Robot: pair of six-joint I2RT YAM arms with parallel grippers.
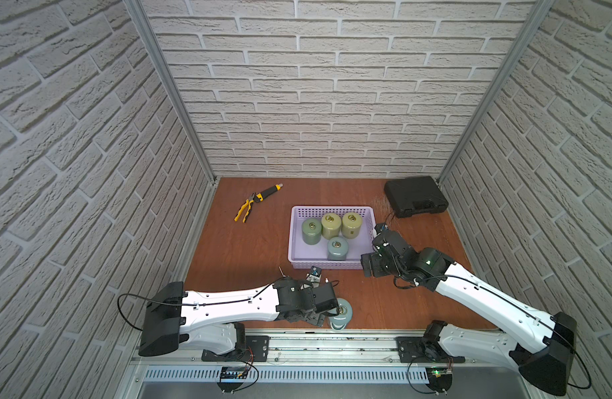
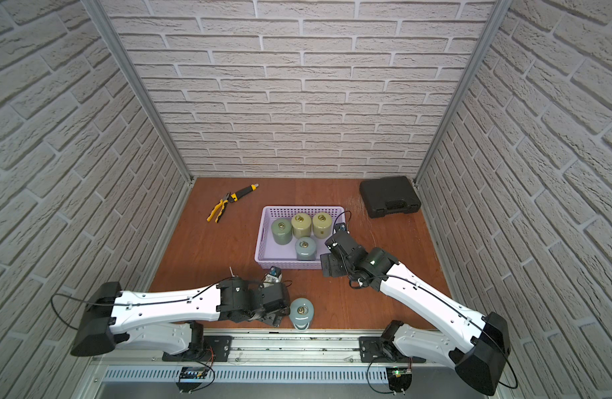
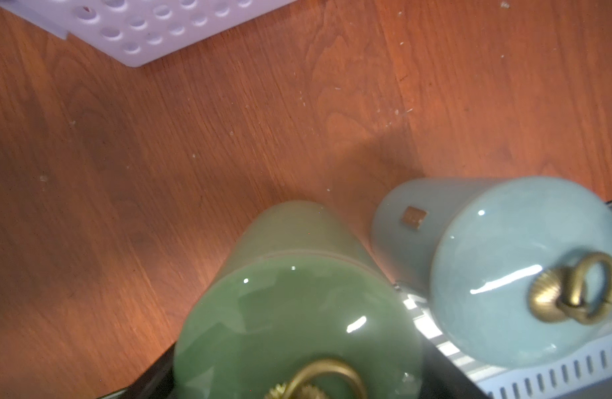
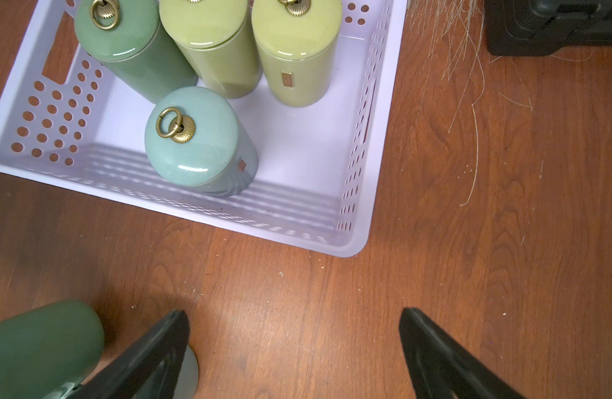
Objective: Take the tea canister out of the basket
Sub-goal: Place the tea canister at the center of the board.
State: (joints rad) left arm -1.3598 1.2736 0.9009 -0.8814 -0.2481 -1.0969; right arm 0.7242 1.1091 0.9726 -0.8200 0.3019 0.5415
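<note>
Sitting on the wooden table [image 1: 256, 248], the lavender basket [image 1: 332, 208] holds four upright tea canisters: a dark green one [image 1: 311, 230], two yellow-green ones [image 1: 330, 224] and a pale blue one [image 1: 337, 248]. The right gripper [image 4: 294, 345] hovers over bare table just off the basket's near corner, fingers spread wide and empty. The left gripper [image 1: 314, 311] is at the table's front edge, well apart from the basket. Its wrist view shows a green canister [image 3: 297, 311] held between its fingers, off the table, just beside an outside blue canister [image 1: 341, 311]. The fingers are spread widely around the green canister and grip it. Two canisters appear to be out already, so this removal seems nearly done, with only setting it down, letting go and pulling clear left.
</note>
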